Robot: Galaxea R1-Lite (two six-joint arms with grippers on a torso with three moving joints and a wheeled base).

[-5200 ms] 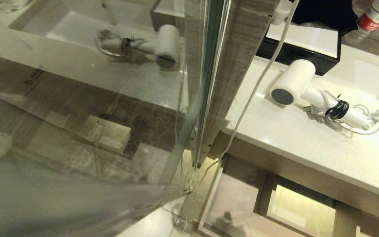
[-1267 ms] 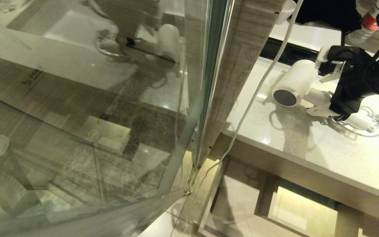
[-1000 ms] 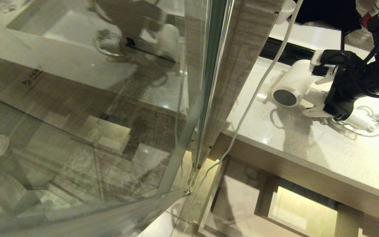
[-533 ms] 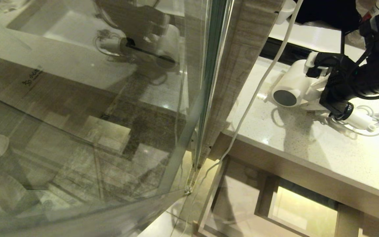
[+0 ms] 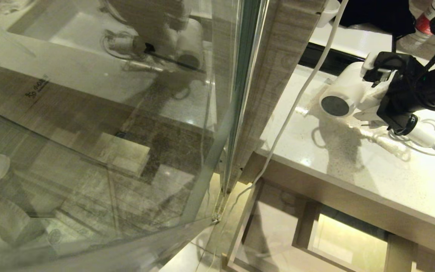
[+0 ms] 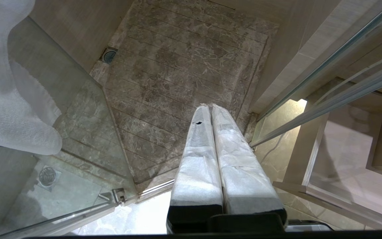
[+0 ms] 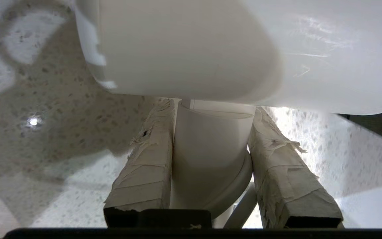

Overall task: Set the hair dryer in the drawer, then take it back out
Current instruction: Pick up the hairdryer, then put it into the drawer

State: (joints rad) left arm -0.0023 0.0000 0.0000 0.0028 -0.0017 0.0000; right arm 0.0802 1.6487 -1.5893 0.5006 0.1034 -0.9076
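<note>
Hair dryer (image 5: pixel 347 92) and drawer are the two things of the task, and only the first is being handled at this moment. Largest in the head view is the glass partition (image 5: pixel 100 124), by which the left half of the frame is filled and in which the dryer and arm are mirrored at the upper left; beside it a wood-grain panel (image 5: pixel 274 75) stands, with a white cable (image 5: pixel 289 109) hanging along it.

At the right of the frame the pale speckled desk (image 5: pixel 353 166) is seen, and below its front edge, at the lower right, the open drawer (image 5: pixel 274 230) is shown with its boxed cut-out, so that a free place is ready under the desk edge.

The hair dryer is found at the upper right of the head view, on or just above the desk; whether it has been lifted clear cannot be told. Its dark round end is turned toward the frame's lower left, and its bound cord trails to the right.

The right end effector (image 7: pixel 211 156) is clenched on the white handle just below the barrel, one taped finger at each side. That place is judged to have been chosen because the handle is narrow enough to be spanned, while the barrel is too broad, and because the weight lies close by.

The left end effector (image 6: pixel 211 109) is seen pressed shut and idle above the shower floor (image 6: pixel 184 66).
</note>
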